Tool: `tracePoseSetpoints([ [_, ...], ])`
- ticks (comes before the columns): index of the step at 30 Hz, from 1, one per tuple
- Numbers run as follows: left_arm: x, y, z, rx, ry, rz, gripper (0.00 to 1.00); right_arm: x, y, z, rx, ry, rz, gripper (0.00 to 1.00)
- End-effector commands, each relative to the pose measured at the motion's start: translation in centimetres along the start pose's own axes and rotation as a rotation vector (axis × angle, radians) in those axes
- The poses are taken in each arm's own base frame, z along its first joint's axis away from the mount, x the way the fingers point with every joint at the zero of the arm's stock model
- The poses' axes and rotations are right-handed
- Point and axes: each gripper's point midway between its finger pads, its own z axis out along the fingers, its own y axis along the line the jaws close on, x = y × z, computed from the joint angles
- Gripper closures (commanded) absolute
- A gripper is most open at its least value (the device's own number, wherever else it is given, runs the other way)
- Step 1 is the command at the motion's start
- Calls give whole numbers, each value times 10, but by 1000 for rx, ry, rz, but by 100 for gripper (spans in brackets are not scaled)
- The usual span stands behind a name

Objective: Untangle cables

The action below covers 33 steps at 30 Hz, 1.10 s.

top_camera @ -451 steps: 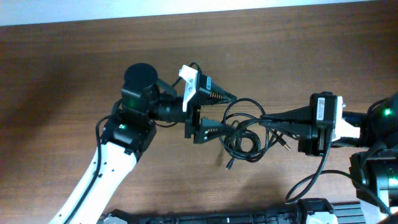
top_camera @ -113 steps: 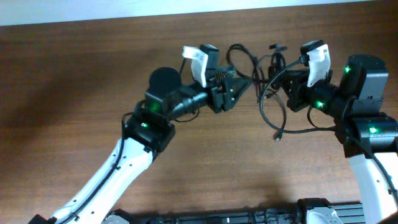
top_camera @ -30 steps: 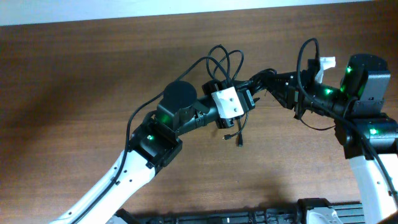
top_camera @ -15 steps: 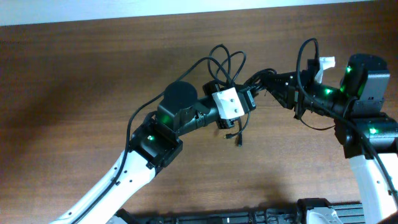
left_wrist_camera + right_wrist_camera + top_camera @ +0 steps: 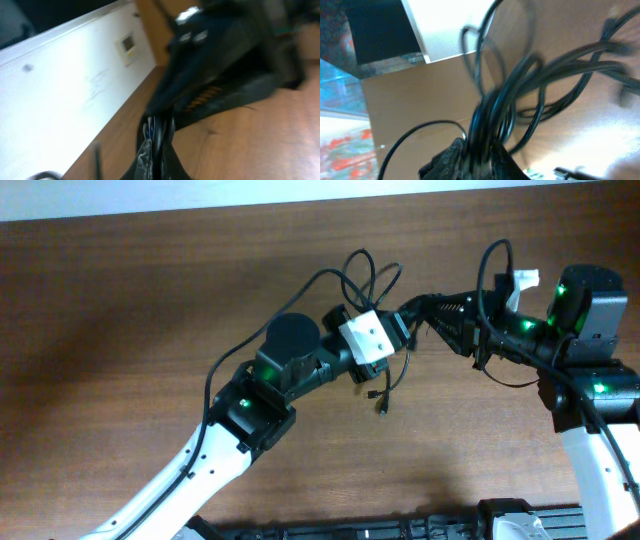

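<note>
Several loops of the thin black flexible cables (image 5: 372,275) are knotted together, held up over the brown wooden table (image 5: 120,300) between the two arms, so we judge the untangling barely begun. Our left gripper (image 5: 393,332) is clamped on the bundle, two small plug ends (image 5: 383,402) dangling below. Our right gripper (image 5: 415,308) sits just beside it with cords running between its fingers; the blurred wrist view leaves us unable to tell whether it pinches them. No cord lies free yet
</note>
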Motion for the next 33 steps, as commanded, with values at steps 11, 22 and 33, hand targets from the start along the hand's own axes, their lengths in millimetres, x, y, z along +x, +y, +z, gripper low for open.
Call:
tracePoseSetpoints([
  [11,-7,21,-4,-95,-14,-123,100,-4,21,-4,-53,-49,-515,68],
  [22,-28,22,-37,-122,-40,-272,100,23,34,-7,-194,13,-1519,59],
  [33,-41,18,-57,-115,-55,-315,100,50,35,-12,-400,-13,-2310,50],
])
